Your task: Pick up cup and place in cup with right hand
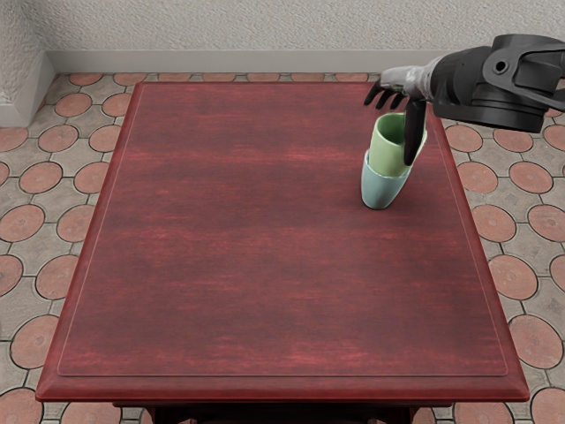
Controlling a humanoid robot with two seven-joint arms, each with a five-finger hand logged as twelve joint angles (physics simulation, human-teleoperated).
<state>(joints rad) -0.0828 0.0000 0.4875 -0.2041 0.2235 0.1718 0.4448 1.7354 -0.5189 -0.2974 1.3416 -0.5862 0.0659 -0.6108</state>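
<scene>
My right hand (395, 119) is over the right back part of the table, its fingers spread above and behind the rim of a green cup (387, 156). The thumb points down in front of the cup's right side and hides part of it; whether it touches cannot be told. The green cup's lower part is inside a light blue cup (382, 190), with its upper part standing out above the blue rim. Both lean slightly to the right at the top. The blue cup's base is on the table.
The dark red wooden table (256, 238) fills the middle of the view, its right edge passing under the right forearm. Behind it is a pale wall, and patterned floor tiles surround it.
</scene>
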